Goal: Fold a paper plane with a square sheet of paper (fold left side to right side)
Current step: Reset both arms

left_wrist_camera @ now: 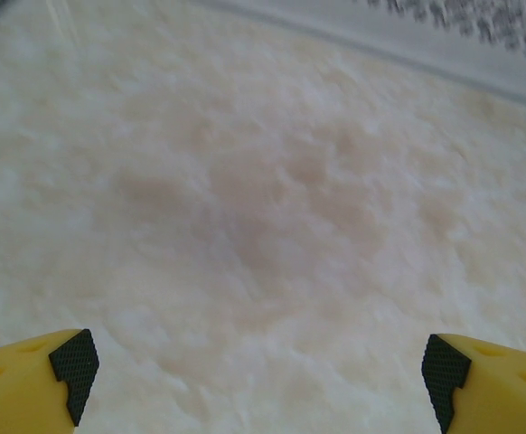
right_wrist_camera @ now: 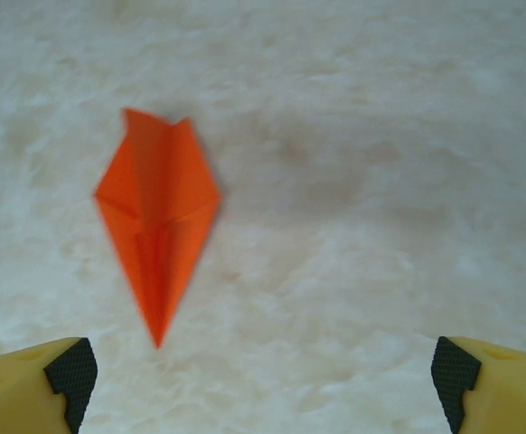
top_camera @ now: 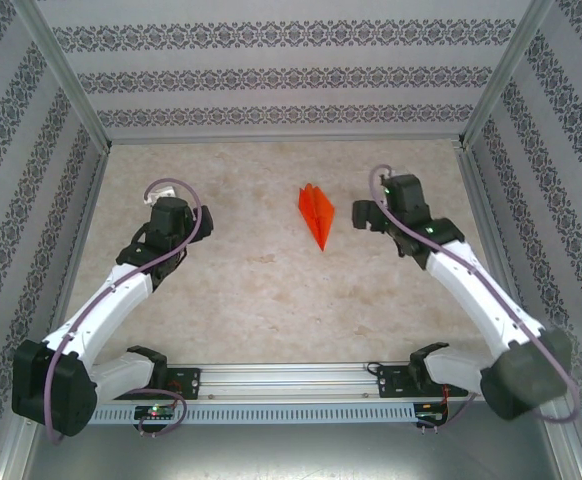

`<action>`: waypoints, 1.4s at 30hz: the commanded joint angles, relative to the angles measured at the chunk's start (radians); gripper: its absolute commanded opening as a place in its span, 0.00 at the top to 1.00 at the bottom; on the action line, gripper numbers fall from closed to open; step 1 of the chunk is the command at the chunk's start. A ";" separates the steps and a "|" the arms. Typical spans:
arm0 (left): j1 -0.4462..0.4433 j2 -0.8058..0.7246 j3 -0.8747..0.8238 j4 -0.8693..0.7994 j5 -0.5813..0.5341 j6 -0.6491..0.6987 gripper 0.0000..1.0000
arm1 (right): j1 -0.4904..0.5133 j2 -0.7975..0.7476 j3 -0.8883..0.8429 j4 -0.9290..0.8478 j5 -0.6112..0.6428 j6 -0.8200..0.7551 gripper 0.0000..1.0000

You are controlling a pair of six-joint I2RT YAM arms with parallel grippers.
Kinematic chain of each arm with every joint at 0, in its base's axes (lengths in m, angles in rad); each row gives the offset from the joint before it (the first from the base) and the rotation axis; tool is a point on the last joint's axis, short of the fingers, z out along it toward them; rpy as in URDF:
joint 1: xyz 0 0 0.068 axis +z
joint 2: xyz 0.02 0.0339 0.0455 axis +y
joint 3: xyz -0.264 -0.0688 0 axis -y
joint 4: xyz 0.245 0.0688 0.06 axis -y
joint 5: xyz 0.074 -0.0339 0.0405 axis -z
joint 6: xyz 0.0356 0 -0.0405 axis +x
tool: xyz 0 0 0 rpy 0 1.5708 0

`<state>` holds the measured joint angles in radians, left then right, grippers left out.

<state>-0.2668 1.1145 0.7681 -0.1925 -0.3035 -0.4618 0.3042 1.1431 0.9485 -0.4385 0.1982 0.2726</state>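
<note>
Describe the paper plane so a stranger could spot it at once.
Start at the pale marbled table, far half, just left of the right gripper. The paper plane lies flat there: a slim bright orange dart, the only coloured thing on the surface.

One plane (top_camera: 316,217) is counted. One table (top_camera: 251,300) is provided. Two arms are mounted: one left arm (top_camera: 111,300) and one right arm (top_camera: 471,285). Two pincers are fitted: one left pincer (left_wrist_camera: 258,366) and one right pincer (right_wrist_camera: 263,371). Two yellow fingers (left_wrist_camera: 19,389) are seen per pincer, each faced with one black pad (left_wrist_camera: 73,366), four pads in total. Two purple cables (top_camera: 174,181) are counted, one per arm.
</note>
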 commanded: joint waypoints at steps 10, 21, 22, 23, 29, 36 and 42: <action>0.043 0.108 -0.190 0.436 -0.274 0.382 0.05 | -0.274 -0.060 -0.510 0.695 0.059 -0.105 0.02; 0.114 0.326 -0.317 0.867 -0.032 0.508 0.04 | -0.292 0.172 -0.564 1.121 -0.018 -0.184 0.02; 0.122 0.337 -0.334 0.925 -0.006 0.517 0.04 | -0.293 0.191 -0.571 1.170 -0.027 -0.191 0.02; 0.135 0.345 -0.333 0.919 0.006 0.501 0.04 | -0.293 0.219 -0.577 1.217 -0.032 -0.185 0.02; 0.225 0.438 -0.416 1.129 0.145 0.440 0.02 | -0.291 0.374 -0.597 1.410 -0.100 -0.208 0.02; 0.236 0.445 -0.369 1.046 0.222 0.457 0.00 | -0.293 0.363 -0.579 1.354 -0.095 -0.205 0.02; 0.252 0.447 -0.365 1.042 0.243 0.446 0.00 | -0.286 0.355 -0.574 1.333 -0.090 -0.215 0.02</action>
<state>-0.0303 1.5589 0.3874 0.8116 -0.0937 -0.0040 0.0154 1.5082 0.3672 0.8654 0.1219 0.0746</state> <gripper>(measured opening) 0.999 0.977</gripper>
